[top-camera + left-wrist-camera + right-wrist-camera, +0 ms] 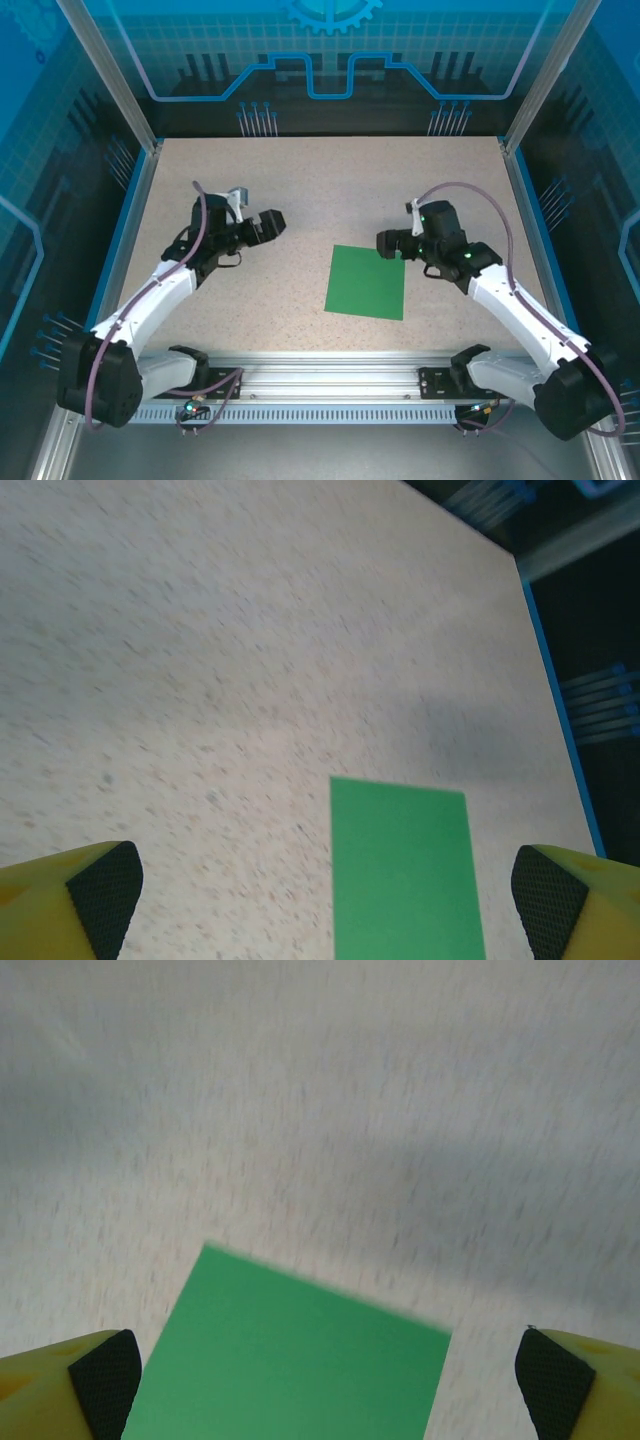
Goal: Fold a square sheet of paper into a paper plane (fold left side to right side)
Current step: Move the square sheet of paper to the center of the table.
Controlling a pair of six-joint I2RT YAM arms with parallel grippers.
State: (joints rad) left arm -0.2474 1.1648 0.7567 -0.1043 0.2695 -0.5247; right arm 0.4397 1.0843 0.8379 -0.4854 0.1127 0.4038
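The square sheet of paper [366, 282] is bright green and lies flat and uncreased on the speckled table, right of centre. My left gripper [272, 222] hovers to the sheet's upper left, well apart from it, open with nothing between its fingers. In the left wrist view the sheet [405, 875] sits ahead between the wide-spread jaws of the left gripper [327, 900]. My right gripper [388, 242] is open over the sheet's far right corner. Seen from the right wrist, the sheet [290, 1360] spreads below the empty right gripper [325, 1385].
The speckled table [300, 180] is bounded by blue side rails [127, 215] and an aluminium frame. A slotted metal rail [330, 375] with both arm bases runs along the near edge. A blue rail [560, 720] marks the table's side in the left wrist view.
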